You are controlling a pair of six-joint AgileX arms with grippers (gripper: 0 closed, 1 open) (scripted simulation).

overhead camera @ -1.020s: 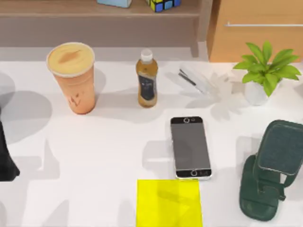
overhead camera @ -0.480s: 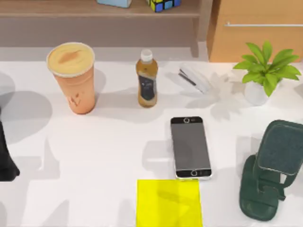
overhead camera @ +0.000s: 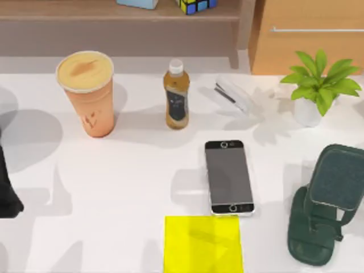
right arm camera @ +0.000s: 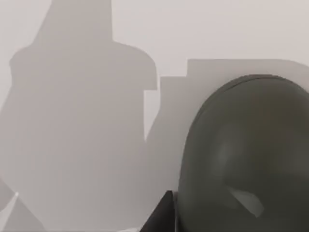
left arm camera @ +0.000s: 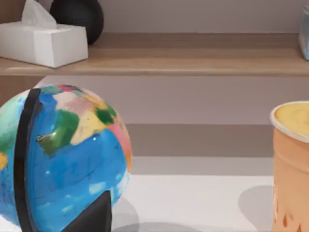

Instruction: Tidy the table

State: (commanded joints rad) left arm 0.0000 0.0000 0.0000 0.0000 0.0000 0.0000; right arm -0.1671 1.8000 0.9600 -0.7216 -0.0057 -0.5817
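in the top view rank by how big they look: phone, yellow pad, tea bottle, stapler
1. Yellow pad, though the frame edge cuts it off
2. Phone
3. Tea bottle
4. Stapler

The bottle stands upright, nearer the camera, so its rank is less sure.

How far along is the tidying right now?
Nothing looks put away yet. The cup, bottle, stapler, phone, yellow pad, plant and green phone stand all sit spread over the table. Neither arm visibly holds anything; the left arm is at the table's left edge. All of it is left.
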